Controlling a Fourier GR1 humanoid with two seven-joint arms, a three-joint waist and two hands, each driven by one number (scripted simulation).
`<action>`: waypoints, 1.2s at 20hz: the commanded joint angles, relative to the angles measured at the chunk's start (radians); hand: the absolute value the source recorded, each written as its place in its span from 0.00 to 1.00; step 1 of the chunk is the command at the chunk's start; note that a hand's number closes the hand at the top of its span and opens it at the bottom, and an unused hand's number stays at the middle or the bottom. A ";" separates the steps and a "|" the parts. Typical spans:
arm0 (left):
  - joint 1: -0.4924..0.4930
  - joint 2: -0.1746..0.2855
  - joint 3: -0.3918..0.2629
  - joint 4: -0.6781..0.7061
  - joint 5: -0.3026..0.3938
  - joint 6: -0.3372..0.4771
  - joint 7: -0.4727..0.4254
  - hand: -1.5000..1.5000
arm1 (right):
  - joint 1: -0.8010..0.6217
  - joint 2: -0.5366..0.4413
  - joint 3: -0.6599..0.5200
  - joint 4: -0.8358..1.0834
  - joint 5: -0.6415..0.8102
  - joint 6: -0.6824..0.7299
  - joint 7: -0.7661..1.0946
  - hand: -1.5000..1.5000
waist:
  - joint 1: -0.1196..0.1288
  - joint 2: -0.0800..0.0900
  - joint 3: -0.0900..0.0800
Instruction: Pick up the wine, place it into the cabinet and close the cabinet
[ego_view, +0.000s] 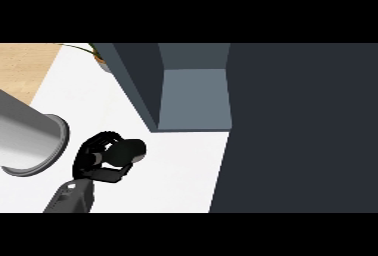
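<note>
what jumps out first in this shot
A black robot hand hangs left of centre over the white counter, fingers curled round the dark wine. Just above and right of it the cabinet stands open, blue-grey inside, and a big grey cylinder juts in from the left edge.

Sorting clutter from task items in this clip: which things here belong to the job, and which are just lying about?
Job: wine bottle, robot hand curled round it, open cabinet.
Lying about: grey cylinder at left, potted plant at back.
</note>
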 joint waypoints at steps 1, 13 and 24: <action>0.126 -0.032 -0.044 -0.087 -0.009 -0.026 -0.008 1.00 | 0.048 -0.011 0.010 -0.148 0.074 -0.006 0.030 0.00 | 0.010 0.007 -0.006; 0.301 -0.128 -0.163 -0.580 0.067 -0.042 0.307 1.00 | 0.070 -0.069 0.021 -0.193 0.074 -0.024 0.021 0.00 | 0.010 0.004 -0.006; 0.389 -0.156 -0.437 -0.899 0.131 0.194 0.499 1.00 | 0.155 -0.100 0.043 -0.182 0.072 -0.040 -0.089 0.00 | -0.001 0.008 -0.007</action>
